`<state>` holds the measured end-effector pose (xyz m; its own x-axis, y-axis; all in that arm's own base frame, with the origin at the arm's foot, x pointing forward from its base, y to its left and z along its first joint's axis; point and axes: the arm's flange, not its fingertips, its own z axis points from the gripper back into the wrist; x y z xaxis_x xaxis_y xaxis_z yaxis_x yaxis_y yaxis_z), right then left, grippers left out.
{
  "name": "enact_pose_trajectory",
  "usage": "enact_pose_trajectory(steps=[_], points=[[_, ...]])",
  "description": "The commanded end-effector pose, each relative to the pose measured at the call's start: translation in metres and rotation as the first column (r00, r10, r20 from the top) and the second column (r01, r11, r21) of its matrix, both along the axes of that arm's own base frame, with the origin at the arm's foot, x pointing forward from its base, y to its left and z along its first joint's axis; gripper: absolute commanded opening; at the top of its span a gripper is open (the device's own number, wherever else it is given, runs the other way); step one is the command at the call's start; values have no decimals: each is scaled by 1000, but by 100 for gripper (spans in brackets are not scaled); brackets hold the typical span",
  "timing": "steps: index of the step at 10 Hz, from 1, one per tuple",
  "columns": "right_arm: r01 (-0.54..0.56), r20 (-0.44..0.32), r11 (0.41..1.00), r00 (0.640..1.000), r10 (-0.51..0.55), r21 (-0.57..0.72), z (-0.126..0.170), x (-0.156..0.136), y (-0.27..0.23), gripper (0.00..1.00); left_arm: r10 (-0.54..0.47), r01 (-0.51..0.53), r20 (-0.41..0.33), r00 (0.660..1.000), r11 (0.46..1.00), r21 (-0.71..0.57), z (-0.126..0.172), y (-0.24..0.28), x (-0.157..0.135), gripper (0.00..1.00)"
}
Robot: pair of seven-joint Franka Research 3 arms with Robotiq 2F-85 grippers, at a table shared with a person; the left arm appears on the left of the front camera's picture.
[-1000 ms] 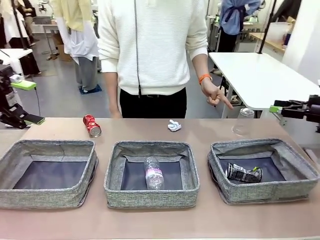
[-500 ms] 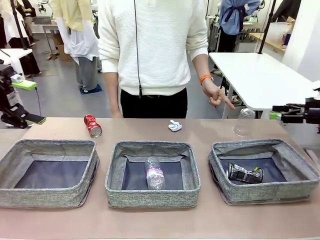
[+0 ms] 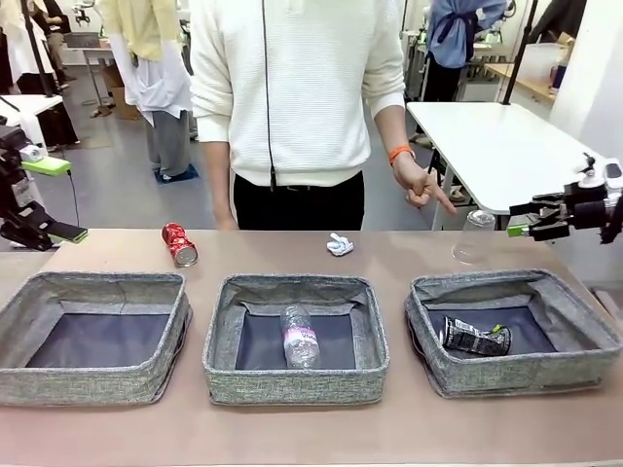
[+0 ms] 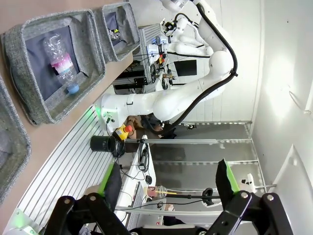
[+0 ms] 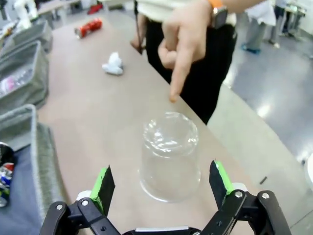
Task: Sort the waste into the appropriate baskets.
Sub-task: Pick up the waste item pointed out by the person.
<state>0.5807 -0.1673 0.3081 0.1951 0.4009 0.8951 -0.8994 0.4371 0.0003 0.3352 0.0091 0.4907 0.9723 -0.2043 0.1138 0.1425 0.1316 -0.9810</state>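
Note:
An upturned clear plastic cup (image 3: 474, 236) stands on the table behind the right basket (image 3: 443, 368). My right gripper (image 3: 526, 220) hovers open just right of it. In the right wrist view the cup (image 5: 169, 156) stands close ahead of my right gripper (image 5: 160, 171), in line with the gap between its spread fingers, and a person's hand (image 5: 188, 44) points down at it. The red can (image 3: 179, 244) and paper wad (image 3: 339, 244) lie on the table behind the baskets. The bottle (image 3: 300, 336) lies in the middle basket (image 3: 292, 384), the crushed can (image 3: 475, 337) in the right one. My left gripper (image 3: 54, 199) hangs open at the far left.
The left basket (image 3: 88, 384) holds nothing. The person (image 3: 292, 97) stands at the far edge behind the middle basket. A white table (image 3: 506, 146) stands beyond at the right. In the left wrist view my left gripper (image 4: 168, 180) is open and clear of the table, the bottle (image 4: 61, 63) farther off.
My right gripper has moved left and down, closer to the cup, and has turned. The left arm, the pointing hand and the waste have stayed put.

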Motion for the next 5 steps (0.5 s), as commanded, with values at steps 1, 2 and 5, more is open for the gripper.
enact_pose_trajectory(steps=[1, 2, 5], points=[[10, 4, 997, 1000, -10, -74, -18, 15, 12, 100, -14, 14, 17, 1000, 1000, -4, 1, 1, -1, 100], [-6, -13, 998, 1000, 5, -59, -24, 18, 16, 100, -14, 14, 17, 1000, 1000, -4, 1, 1, -1, 100], [-18, -21, 999, 1000, 17, -30, -41, 26, 40, 100, -14, 14, 17, 1000, 1000, -4, 1, 1, -1, 100]])
